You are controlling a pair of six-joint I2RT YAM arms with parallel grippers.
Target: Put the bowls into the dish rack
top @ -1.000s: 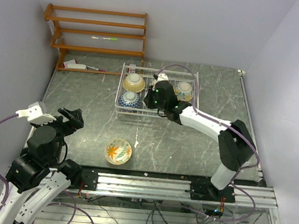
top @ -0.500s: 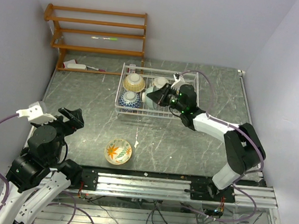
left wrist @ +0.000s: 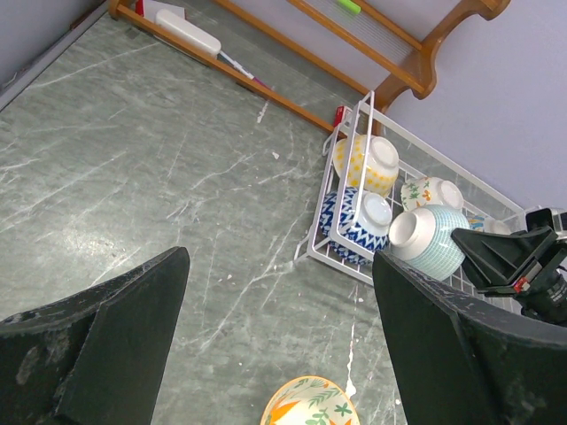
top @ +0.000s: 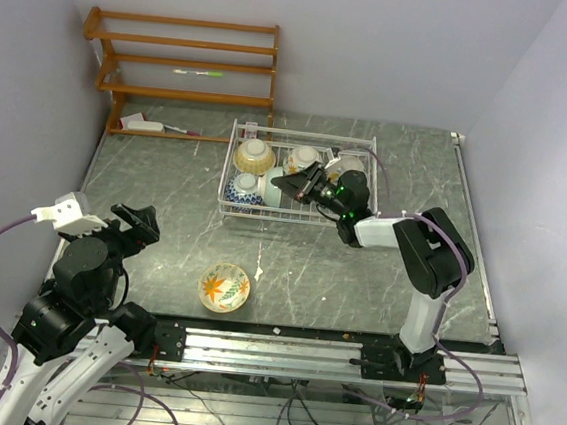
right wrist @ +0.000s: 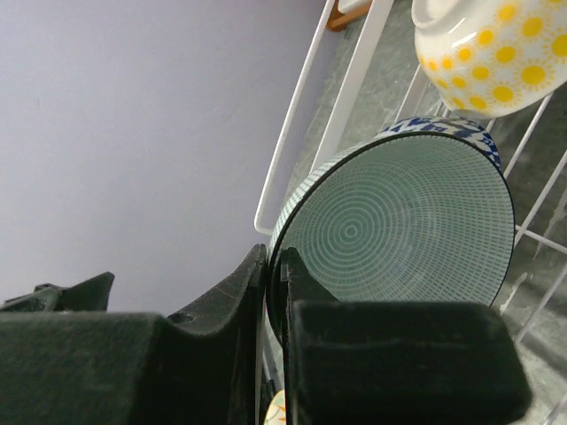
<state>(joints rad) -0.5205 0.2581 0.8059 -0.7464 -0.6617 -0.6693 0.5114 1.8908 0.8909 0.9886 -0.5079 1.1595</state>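
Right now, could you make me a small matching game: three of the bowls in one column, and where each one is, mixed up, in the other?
1. teal bowl
2. leaf-patterned bowl
3. yellow-dotted bowl

a. in the far left corner of the dish rack
b. gripped at its rim by the right hand
c. alone on the table, outside the rack

Pairs: 1-b, 2-c, 3-a

No readable text, label, brand or number in any view. Small red item [left wrist: 340,115] beside the corner of the white wire dish rack [left wrist: 369,111] was too small to make out. White flat box [left wrist: 188,32] on the orange-brown wooden shelf unit [left wrist: 423,75] showed no legible print.
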